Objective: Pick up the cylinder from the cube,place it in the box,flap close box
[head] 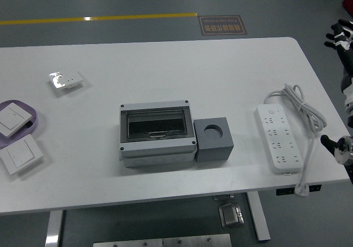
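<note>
The grey box (pixel 158 134) stands at the table's middle with its clear flap down over the front. Through the flap I see a dark inside and a small pale shape I cannot identify. The dark grey cube (pixel 213 139) sits against the box's right side, and its round hole is empty. No cylinder shows anywhere. My right hand (pixel 341 35) is at the picture's far right edge, off the table, with fingers extended and holding nothing. The left arm is out of view.
A white power strip (pixel 278 138) with a coiled cable (pixel 301 105) lies on the right. A small white socket plate (pixel 65 81) lies at the left. A purple tray (pixel 30 127) holding a switch and a second switch (pixel 20 154) lie at the left edge.
</note>
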### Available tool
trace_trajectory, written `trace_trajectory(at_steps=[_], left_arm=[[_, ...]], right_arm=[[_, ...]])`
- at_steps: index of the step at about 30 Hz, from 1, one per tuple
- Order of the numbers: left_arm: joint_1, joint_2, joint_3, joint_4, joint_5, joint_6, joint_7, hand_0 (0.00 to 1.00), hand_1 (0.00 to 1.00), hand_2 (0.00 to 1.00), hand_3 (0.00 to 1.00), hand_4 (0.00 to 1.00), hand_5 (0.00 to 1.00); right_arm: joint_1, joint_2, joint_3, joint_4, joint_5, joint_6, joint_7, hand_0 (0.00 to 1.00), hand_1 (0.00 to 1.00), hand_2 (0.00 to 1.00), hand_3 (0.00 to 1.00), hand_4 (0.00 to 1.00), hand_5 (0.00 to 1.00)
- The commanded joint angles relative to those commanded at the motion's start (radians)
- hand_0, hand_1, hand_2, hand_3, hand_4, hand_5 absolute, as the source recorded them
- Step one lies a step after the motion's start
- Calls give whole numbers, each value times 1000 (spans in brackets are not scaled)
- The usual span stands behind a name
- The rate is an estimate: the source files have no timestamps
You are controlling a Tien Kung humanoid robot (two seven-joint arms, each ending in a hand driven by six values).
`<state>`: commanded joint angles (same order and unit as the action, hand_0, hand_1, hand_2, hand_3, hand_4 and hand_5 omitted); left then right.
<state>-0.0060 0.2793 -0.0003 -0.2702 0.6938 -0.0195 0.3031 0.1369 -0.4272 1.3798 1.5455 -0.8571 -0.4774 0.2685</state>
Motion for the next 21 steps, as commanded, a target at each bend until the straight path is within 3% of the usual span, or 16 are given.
trace_trajectory(at_steps=[10, 11, 21], left_arm=[[0, 0, 0, 1, -1, 0, 0, 620, 628, 560, 623, 691, 333], [0, -1, 0, 1, -1, 0, 0, 620, 629, 560, 625, 693, 336], [-2, -2, 0, 2, -1, 0, 0, 620, 629, 560, 628, 695, 337]], right_arm=[[-2, 2, 6, -10, -19, 20, -17, 654, 639, 654, 663, 776, 340], [-3, 2, 6, -11, -19, 20, -17, 712, 666, 689, 722, 810, 292], [-3, 2, 17, -17, -24, 15, -19, 738, 687, 710, 747, 812, 281]])
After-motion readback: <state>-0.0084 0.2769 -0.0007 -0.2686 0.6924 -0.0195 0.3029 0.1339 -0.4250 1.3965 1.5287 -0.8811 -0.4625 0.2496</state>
